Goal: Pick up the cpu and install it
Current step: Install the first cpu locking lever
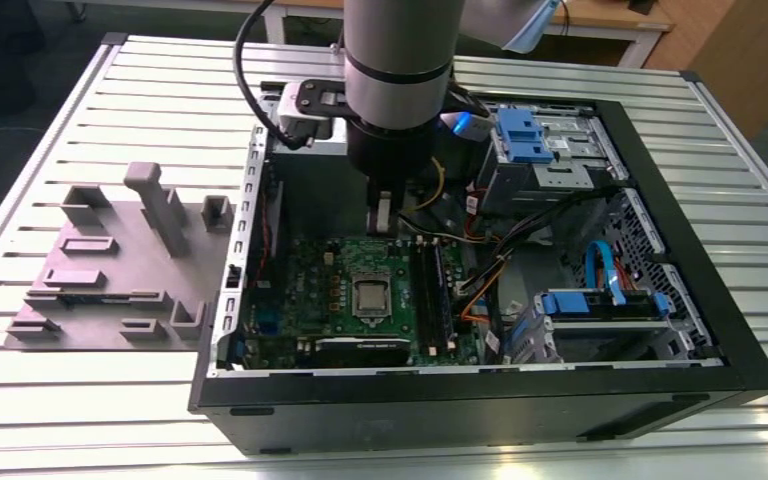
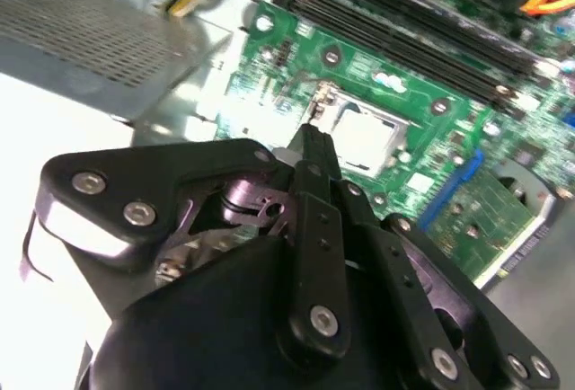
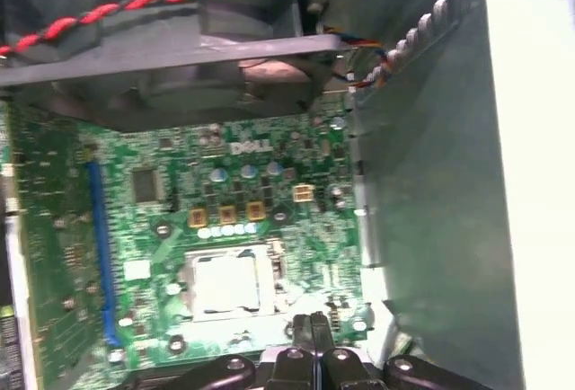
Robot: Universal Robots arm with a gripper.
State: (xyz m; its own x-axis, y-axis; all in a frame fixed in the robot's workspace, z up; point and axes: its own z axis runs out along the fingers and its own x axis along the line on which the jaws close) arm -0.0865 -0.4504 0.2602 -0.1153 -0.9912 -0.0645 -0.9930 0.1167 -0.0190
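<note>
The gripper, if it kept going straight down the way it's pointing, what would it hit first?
Probably the green motherboard, right beside the cpu lying in its socket. The gripper, fingers closed and holding nothing, points just off the chip's edge in both wrist views, though depth is hard to judge.

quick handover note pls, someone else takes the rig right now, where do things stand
Claw: fingers together, nothing between them, hanging inside the open black case above the green motherboard.
Cpu: silvery square lying flat inside the metal-framed socket on the motherboard, apart from the claw; it also shows in the second wrist view.
Done: cpu is in the socket.
Left: whether it is fully seated or the socket latched cannot be told; check that.
The grey fixture block sits on the slatted table, on the exterior view's left.
</note>
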